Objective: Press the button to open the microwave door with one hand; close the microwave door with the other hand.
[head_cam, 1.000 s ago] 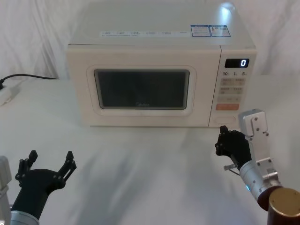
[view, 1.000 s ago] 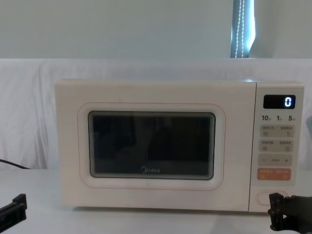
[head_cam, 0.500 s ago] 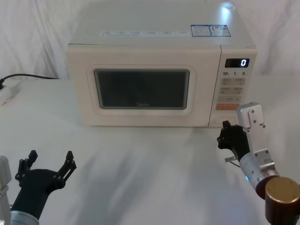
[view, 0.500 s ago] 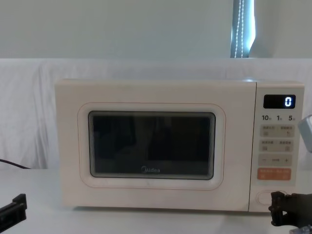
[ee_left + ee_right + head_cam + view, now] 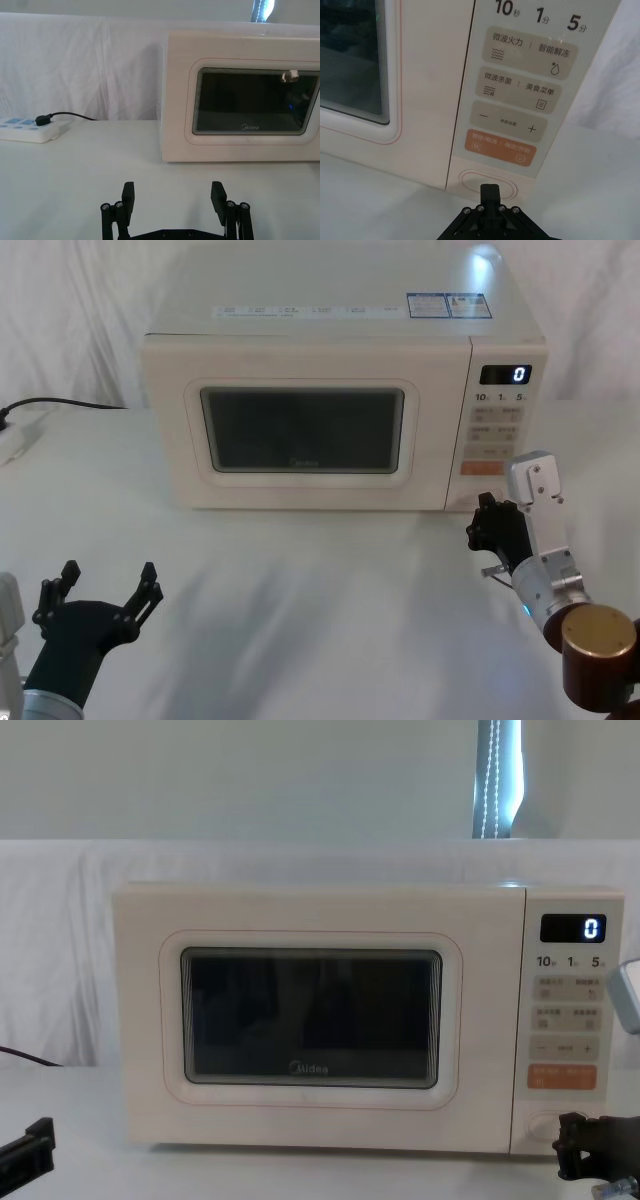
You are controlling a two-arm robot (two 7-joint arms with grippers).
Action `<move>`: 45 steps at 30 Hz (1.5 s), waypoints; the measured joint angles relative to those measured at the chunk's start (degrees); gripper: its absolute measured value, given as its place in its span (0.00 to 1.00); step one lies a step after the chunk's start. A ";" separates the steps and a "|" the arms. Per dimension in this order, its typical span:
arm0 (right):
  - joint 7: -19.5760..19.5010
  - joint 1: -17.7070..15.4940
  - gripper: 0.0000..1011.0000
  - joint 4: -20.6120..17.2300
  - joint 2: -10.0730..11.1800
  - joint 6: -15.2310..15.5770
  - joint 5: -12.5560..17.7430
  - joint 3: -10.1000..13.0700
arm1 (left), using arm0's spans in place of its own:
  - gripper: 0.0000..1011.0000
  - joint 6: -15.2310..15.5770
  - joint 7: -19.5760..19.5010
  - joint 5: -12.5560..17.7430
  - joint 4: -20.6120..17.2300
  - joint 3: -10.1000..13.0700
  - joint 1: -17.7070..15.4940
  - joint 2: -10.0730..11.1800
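The button sits just beyond the closed right gripper, near the panel's lower edge

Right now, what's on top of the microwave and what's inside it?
On top of the microwave lie printed labels near its right front. The microwave door is shut, and its dark window shows reflections, so I cannot tell what is inside.
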 joint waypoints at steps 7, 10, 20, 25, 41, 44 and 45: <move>-0.15 1.00 0.00 1.57 -0.25 -0.30 -0.22 0.30 | 0.99 0.00 0.00 0.00 0.00 0.00 0.00 0.00; -0.21 1.43 0.00 2.15 -0.34 -0.44 -0.25 0.49 | 0.99 0.00 0.00 0.00 0.00 0.00 0.00 0.00; -0.36 2.08 0.00 2.67 -0.60 -0.17 -0.61 0.60 | 0.99 0.00 0.00 0.00 0.00 0.00 0.00 0.00; -0.42 2.21 0.00 2.74 -0.73 0.36 -0.90 0.56 | 0.99 0.00 0.00 0.00 0.00 0.00 0.00 0.00; -0.71 2.95 0.00 3.72 -1.24 1.20 -1.35 0.62 | 0.99 0.00 0.00 0.00 0.00 0.00 0.00 0.00; -0.83 3.15 0.00 4.05 -1.38 1.24 -1.42 0.62 | 0.99 0.00 0.00 0.00 0.00 0.00 0.00 0.00; -0.85 3.20 0.00 4.13 -1.42 1.25 -1.43 0.62 | 0.99 0.00 0.00 0.00 0.00 0.00 0.00 0.00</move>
